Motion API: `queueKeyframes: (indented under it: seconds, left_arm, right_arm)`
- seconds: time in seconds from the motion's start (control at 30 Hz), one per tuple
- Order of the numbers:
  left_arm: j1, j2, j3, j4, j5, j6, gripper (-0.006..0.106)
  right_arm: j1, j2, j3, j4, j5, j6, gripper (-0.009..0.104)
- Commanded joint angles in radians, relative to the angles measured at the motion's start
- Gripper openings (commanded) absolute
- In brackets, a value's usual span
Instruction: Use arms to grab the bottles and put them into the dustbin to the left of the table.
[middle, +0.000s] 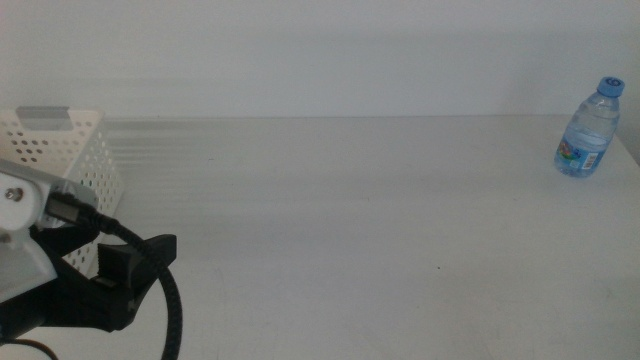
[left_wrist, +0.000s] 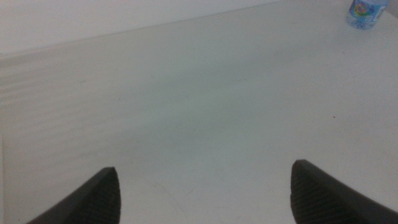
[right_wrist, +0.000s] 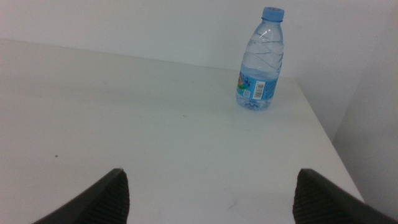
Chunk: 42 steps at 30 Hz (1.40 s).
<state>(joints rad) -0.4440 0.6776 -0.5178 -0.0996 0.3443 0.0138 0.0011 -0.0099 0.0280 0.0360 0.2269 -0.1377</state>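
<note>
In the middle view you have the left arm (middle: 70, 270) low at the near left corner, just in front of the bin (middle: 70, 150), which sits at the table's (middle: 330, 220) left edge with its grey tab on the far rim. The bottle (middle: 590, 128) stands upright, blue cap on, at the far right corner, well apart from the arm and the bin. Your right arm does not show here. In the left wrist view your left gripper (left_wrist: 205, 186) has its jaws spread wide over bare table, holding nothing; the bottle (left_wrist: 368, 12) shows only as a cut-off base far off. In the right wrist view your right gripper (right_wrist: 211, 193) is likewise spread wide and empty, and the bottle (right_wrist: 261, 62) stands ahead of it near the table's edge, untouched.
</note>
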Motion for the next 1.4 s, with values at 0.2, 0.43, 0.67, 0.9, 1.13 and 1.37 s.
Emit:
queueKeyframes:
  seconds: [0.2, 0.43, 0.67, 0.9, 1.13, 1.37]
  left_arm:
    - [-0.007, -0.004, -0.028, -0.010, -0.073, -0.014, 0.090]
    - [-0.007, -0.004, -0.028, -0.010, -0.073, -0.014, 0.090]
    - [-0.007, -0.004, -0.028, -0.008, -0.073, -0.014, 0.090]
    - [-0.007, -0.004, -0.028, -0.008, -0.073, -0.014, 0.090]
    - [-0.007, -0.004, -0.028, -0.008, -0.073, -0.014, 0.090]
    - [-0.007, -0.004, -0.028, -0.008, -0.073, -0.014, 0.090]
  right_arm:
    - [-0.005, 0.079, -0.124, -0.049, -0.165, -0.050, 0.077]
    - [-0.005, 0.398, -0.335, -0.048, -0.185, -0.050, 0.077]
    - [-0.005, 0.727, -0.403, -0.036, -0.459, -0.041, 0.077]
    - [-0.005, 1.007, -0.403, -0.036, -0.768, -0.038, 0.077]
    - [-0.005, 1.211, -0.433, 0.083, -0.965, -0.035, 0.077]
    - [-0.005, 1.398, -0.600, 0.196, -0.954, -0.065, 0.077]
